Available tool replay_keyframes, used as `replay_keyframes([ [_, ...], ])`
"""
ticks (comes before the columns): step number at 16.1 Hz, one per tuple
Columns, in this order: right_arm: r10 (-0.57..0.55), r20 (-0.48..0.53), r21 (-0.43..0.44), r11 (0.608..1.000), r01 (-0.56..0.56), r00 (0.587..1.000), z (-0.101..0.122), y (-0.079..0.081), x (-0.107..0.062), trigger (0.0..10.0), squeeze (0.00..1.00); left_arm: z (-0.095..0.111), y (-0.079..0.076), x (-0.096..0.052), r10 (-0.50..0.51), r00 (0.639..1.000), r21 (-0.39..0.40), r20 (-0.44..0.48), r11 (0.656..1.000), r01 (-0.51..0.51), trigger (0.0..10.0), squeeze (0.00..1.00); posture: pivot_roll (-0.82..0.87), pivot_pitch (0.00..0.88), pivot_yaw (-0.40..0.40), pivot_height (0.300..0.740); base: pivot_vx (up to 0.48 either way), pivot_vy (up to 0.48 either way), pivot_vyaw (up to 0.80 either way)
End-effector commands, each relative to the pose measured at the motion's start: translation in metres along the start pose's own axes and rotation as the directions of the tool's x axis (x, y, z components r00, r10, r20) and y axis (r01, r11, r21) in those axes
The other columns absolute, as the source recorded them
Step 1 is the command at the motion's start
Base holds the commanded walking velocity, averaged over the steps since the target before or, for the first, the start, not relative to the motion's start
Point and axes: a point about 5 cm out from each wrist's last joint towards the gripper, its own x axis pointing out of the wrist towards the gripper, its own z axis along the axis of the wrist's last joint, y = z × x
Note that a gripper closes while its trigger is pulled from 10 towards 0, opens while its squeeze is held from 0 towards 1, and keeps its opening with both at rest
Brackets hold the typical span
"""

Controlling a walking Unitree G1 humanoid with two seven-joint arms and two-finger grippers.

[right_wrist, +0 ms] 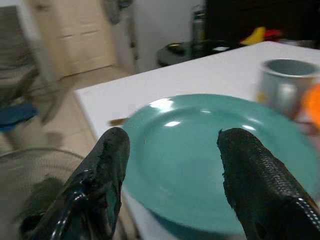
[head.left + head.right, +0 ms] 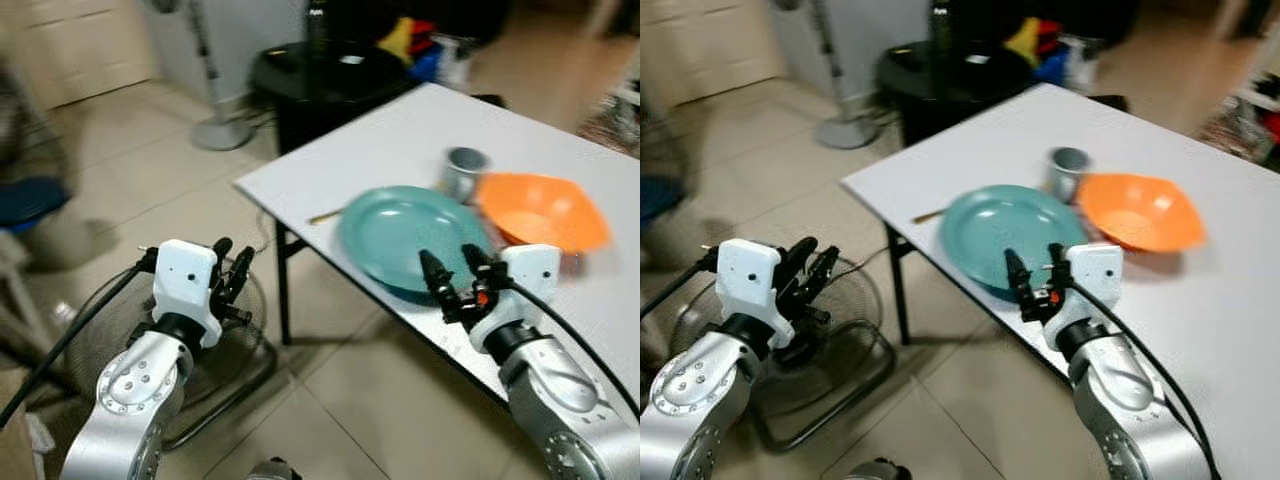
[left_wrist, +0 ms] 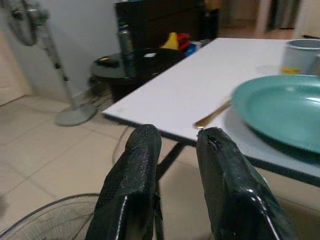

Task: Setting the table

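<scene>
A teal plate [image 2: 408,232] lies near the front edge of the white table [image 2: 400,140]. Behind it stand a grey metal cup [image 2: 463,172] and an orange bowl [image 2: 541,210]. A thin gold utensil [image 2: 326,214] lies on the table left of the plate. My right gripper [image 2: 452,270] hovers open at the plate's near rim, nothing between its fingers. My left gripper [image 2: 232,272] is held off the table's left corner, above the floor, its fingers [image 3: 134,190] nearly together and holding nothing.
A floor fan lies on the tiles [image 2: 200,340] under my left arm. A standing fan's base [image 2: 222,130] and a black round side table [image 2: 320,75] with coloured items stand beyond the table's far corner. A bin with a blue lid [image 2: 30,200] is at left.
</scene>
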Motion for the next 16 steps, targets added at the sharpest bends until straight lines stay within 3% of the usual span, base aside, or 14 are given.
replay_keyframes([
  [1, 0.012, 0.019, -0.006, 1.0, -0.012, 1.0, 0.0029, -0.0007, 0.0023, 10.0, 0.0, 0.0015, 0.0003, -0.0021, 0.006, 1.0, 0.008, 0.003, 1.0, -0.006, 10.0, 0.0, 0.14, 0.0, 0.017, 0.74, 0.0, 0.0, 0.8],
  [11, 0.009, 0.048, -0.019, 1.0, -0.008, 0.999, 0.0066, 0.0005, 0.0019, 10.0, 0.0, 0.0019, 0.0018, 0.0053, 0.006, 1.0, 0.01, 0.013, 1.0, -0.006, 10.0, 0.0, 0.12, 0.0, 0.043, 0.74, 0.0, 0.0, 0.8],
  [16, 0.057, 0.042, 0.042, 0.997, -0.059, 0.997, 0.0043, 0.0075, 0.0011, 10.0, 0.0, 0.006, 0.0021, 0.0037, 0.019, 0.999, 0.005, 0.037, 1.0, -0.019, 10.0, 0.0, 0.13, 0.0, 0.031, 0.74, 0.0, 0.0, 0.8],
])
